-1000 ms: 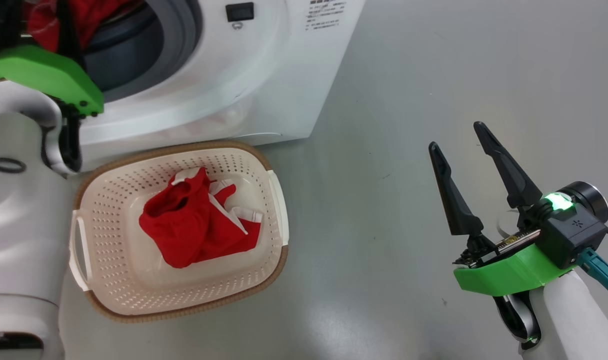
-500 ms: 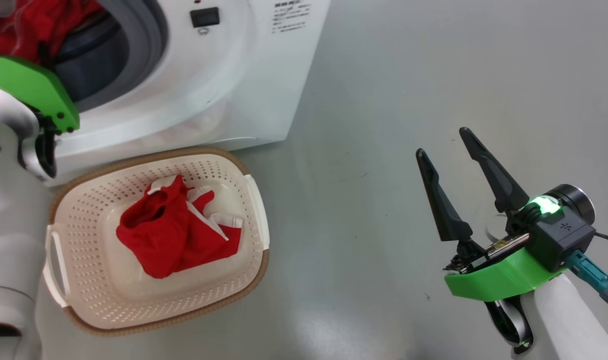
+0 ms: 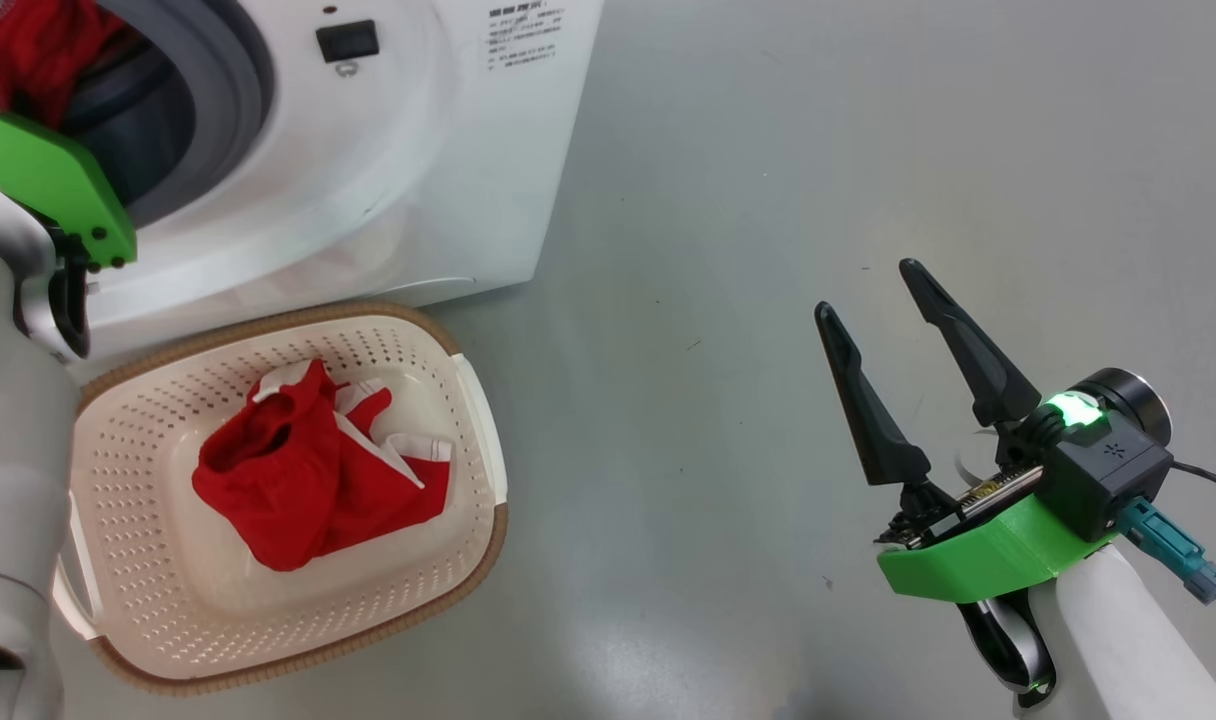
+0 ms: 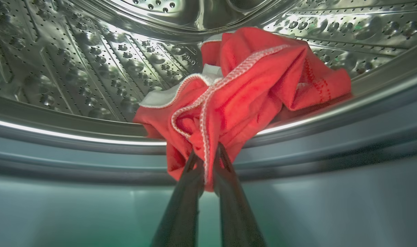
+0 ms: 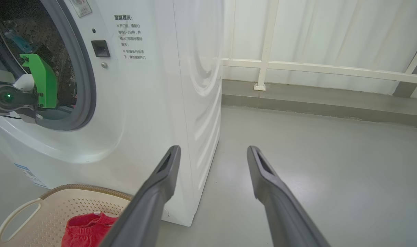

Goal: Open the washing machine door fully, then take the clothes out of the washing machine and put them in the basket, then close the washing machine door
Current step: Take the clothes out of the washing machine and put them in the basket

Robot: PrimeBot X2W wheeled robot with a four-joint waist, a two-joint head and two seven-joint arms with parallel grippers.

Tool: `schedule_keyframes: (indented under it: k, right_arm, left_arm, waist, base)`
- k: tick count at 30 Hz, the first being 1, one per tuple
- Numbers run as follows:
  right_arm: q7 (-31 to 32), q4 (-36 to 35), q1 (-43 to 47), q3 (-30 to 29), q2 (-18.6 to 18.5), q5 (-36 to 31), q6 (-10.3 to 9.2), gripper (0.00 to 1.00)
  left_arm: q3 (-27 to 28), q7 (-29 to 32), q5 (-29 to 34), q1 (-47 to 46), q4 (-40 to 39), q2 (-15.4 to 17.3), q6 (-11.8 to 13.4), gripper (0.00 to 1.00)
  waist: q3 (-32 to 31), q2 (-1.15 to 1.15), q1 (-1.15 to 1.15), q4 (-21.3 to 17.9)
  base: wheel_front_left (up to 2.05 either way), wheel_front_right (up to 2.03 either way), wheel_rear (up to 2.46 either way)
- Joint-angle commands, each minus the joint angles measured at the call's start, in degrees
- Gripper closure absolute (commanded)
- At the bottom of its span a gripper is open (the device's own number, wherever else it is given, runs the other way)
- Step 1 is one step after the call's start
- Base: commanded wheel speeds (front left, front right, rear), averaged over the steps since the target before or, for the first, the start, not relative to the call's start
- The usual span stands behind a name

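The clothes [image 4: 242,89] at the lip of the washing machine [image 4: 74,68] are pinched in the left gripper [image 4: 208,159], while the right gripper [image 3: 865,288] gapes wide and empty.

Left gripper [image 4: 207,153] pinched, right gripper [image 3: 865,290] spread.
The pale left arm [image 3: 8,430] rises along the head view's left edge, its green wrist bracket [image 3: 53,185] at the top. Its two dark fingers stand almost together, clamped on a fold of the clothes [image 4: 249,89]. The right gripper's fingers point up and away, wide apart, holding nothing.
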Motion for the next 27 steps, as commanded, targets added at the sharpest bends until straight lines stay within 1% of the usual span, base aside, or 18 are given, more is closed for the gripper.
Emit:
schedule_keyframes:
  k: [1,8,10,15,19,21,22,23,27]
  right_arm:
    - [-0.36,-1.08,-0.08,1.05,-0.31,0.58,0.20,0.00]
    - [-0.36,-1.03,-0.10,0.24,-0.15,0.64,0.20,0.00]
    - [-0.36,-1.02,-0.10,0.12,-0.11,0.69,0.20,0.00]
    - [-0.36,-1.18,0.24,-0.31,-0.18,0.56,0.20,0.00]
    - [-0.36,-1.31,0.81,-0.96,-0.33,0.44,0.20,0.00]
    - [-0.36,-1.39,1.03,-1.26,-0.26,0.36,0.20,0.00]
    - [-0.36,-1.35,1.15,-1.44,-0.22,0.32,0.20,0.00]
    - [-0.36,-1.35,1.15,-1.44,-0.22,0.32,0.20,0.00]
    - [-0.36,-1.41,1.61,-2.22,-0.15,0.16,0.20,0.00]
  left_arm:
    - [0.39,-0.80,0.59,-1.21,-0.84,2.96,-0.23,1.00]
    - [0.47,-5.99,-0.23,-0.83,-1.39,2.56,-1.30,1.00]
    - [0.24,-7.92,-0.16,-0.36,-1.69,2.23,-1.16,1.00]
    - [0.20,-11.73,-0.56,0.97,-3.75,1.22,-1.89,1.00]
    - [0.81,-13.10,-1.15,3.63,-8.07,0.21,-2.81,1.00]
    - [1.51,-13.22,-1.31,5.59,-11.73,0.17,-3.21,1.00]
    - [1.89,-13.23,-1.20,6.90,-13.93,0.13,-3.18,1.00]
    - [1.89,-13.23,-1.20,6.90,-13.93,0.13,-3.18,1.00]
    - [4.80,-13.26,-1.09,12.78,-24.05,-0.60,-2.26,1.00]
  waist:
    - [-0.03,0.00,0.00,0.07]
    - [-0.29,0.00,0.00,1.29]
    - [-0.54,0.00,0.00,1.84]
    - [-1.27,0.00,0.00,3.50]
    - [-2.29,0.00,0.00,5.00]
    - [-2.91,0.00,0.00,5.59]
    - [-3.28,0.00,0.00,5.88]
    - [-3.28,0.00,0.00,5.88]
    - [-4.79,0.00,0.00,6.91]
  base:
    - [0.00,0.00,0.00]
    - [0.00,0.00,0.00]
    - [0.00,0.00,0.00]
    - [0.00,0.00,0.00]
    - [0.00,0.00,0.00]
    - [0.00,0.00,0.00]
    - [0.00,0.00,0.00]
    - [0.00,0.00,0.00]
    - [0.00,0.00,0.00]
